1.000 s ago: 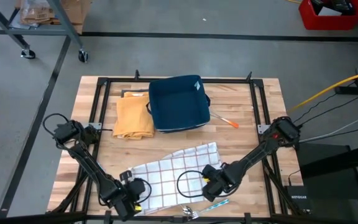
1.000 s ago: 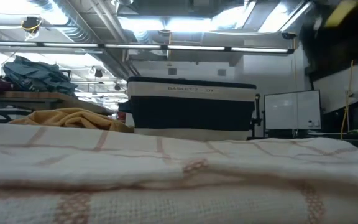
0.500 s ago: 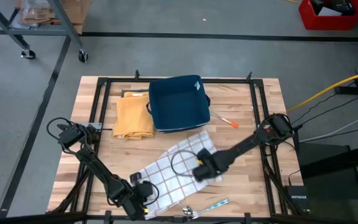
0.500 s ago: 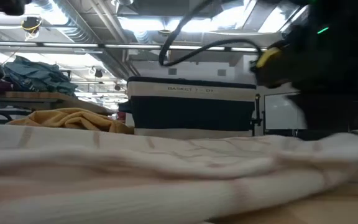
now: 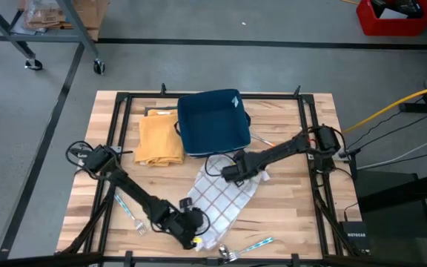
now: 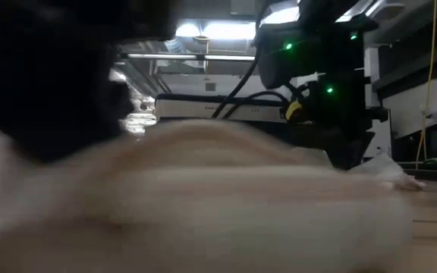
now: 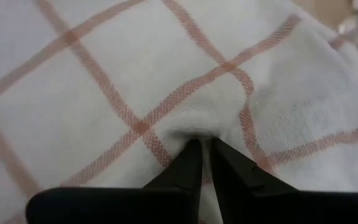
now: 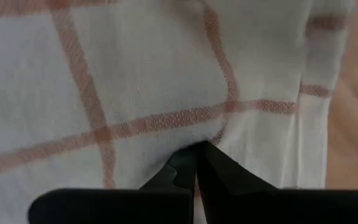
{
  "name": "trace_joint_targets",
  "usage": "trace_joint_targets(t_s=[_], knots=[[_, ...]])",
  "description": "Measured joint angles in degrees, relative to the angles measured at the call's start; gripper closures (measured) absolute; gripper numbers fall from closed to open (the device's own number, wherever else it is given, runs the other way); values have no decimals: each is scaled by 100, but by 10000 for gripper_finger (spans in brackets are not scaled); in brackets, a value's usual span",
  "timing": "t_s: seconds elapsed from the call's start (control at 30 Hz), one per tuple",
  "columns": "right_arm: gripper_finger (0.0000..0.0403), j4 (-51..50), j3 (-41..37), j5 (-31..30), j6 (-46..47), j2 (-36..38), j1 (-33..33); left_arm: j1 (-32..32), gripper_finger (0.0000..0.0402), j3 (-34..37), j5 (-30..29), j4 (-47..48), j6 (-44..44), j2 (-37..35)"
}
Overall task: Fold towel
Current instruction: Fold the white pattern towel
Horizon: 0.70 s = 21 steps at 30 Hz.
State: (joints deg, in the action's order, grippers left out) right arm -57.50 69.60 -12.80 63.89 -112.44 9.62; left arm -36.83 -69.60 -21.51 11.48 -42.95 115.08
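Observation:
The white towel with thin red checks [image 5: 224, 199] lies bunched in a slanting strip on the wooden table, from just before the blue basket down toward the near edge. My left gripper [image 5: 193, 225] is shut on its near end, and my right gripper [image 5: 233, 173] is shut on its far end. Each wrist view shows dark fingertips closed on checked cloth: the left gripper [image 7: 204, 142] and the right gripper [image 8: 197, 148]. In the low view the towel [image 6: 203, 197] fills the foreground as a blurred hump. My left gripper pinches a small pucker of cloth [image 7: 199, 127] between its two fingertips, near the towel's near end, slanting down from the table's left. The cloth is gathered at the fingers; one layer or several, I cannot tell. The towel around it rests on the table. My right gripper pinches a small pucker of cloth [image 8: 199, 138] between its fingertips, near the towel's far end, coming steeply from above. A folded edge [image 8: 303, 93] runs beside the hold. How many layers are held, I cannot tell.
The blue basket [image 5: 213, 122] stands at the far middle, with a folded yellow cloth [image 5: 160, 138] on its left and an orange-tipped utensil [image 5: 270, 144] on its right. A blue-handled fork [image 5: 128, 213] lies near left. A spoon and a blue utensil [image 5: 243, 248] lie at the near edge.
My right gripper has gone toward the far edge and leftward, up to the basket, taking the towel's right end along. My left gripper has gone rightward along the near edge. The towel, earlier spread wide left to right, is now gathered into a narrow slanting strip.

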Motion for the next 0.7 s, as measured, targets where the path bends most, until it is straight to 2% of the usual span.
trace_joint_targets(t_s=[0.17, 0.33, 0.47, 0.7], knots=[[389, -228, 2, 192, -9, -1, -209, 268, 373, 7, 301, -1130, 132, 204], [389, -530, 1, 422, -10, -11, -220, 429, 373, 7, 318, -1833, 634, 189], [389, -791, 138, 657, -116, -31, -218, 544, 373, 7, 314, -2105, 892, 182], [389, -819, 297, 680, -135, -26, -218, 635, 373, 7, 314, -2161, 1035, 180]])
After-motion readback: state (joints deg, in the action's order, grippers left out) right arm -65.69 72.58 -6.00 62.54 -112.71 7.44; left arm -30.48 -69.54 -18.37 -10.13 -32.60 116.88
